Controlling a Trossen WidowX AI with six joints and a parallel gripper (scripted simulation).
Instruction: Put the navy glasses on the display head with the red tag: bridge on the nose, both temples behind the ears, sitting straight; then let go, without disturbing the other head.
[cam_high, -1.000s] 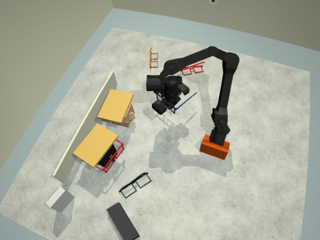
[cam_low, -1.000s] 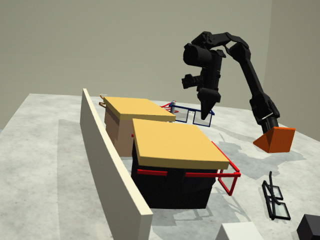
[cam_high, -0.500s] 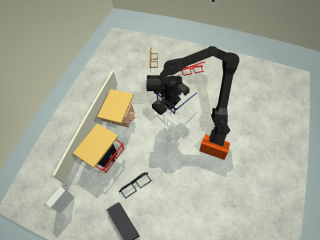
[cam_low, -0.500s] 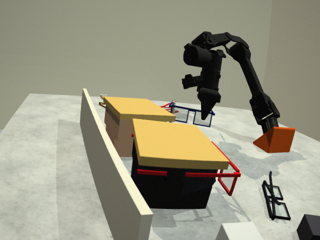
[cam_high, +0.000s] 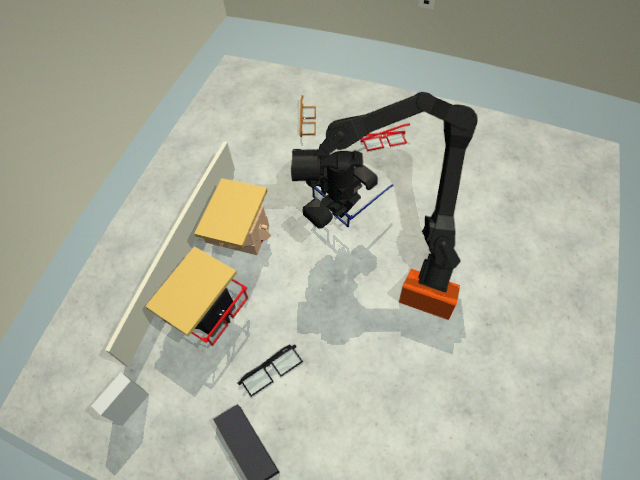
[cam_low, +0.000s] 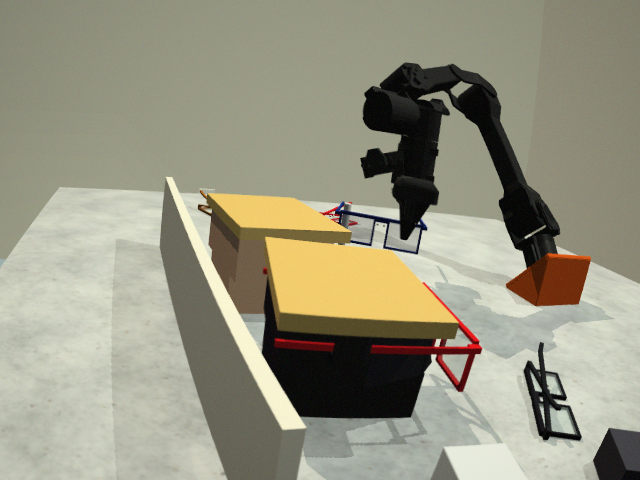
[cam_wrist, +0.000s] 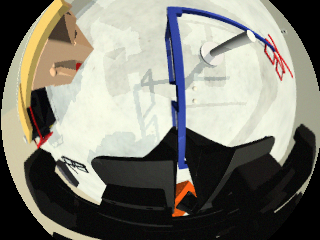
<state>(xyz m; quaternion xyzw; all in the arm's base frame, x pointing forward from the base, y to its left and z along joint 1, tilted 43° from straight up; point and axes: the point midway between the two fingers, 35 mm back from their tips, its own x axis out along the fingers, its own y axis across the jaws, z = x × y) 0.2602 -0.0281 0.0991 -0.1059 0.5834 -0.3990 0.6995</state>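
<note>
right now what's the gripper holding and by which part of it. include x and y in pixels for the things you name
The gripper (cam_high: 341, 212) (cam_low: 405, 237) (cam_wrist: 178, 130) holds the navy glasses (cam_high: 373, 200) (cam_low: 382, 219) (cam_wrist: 180, 100) by the front frame, toward one end.
</note>
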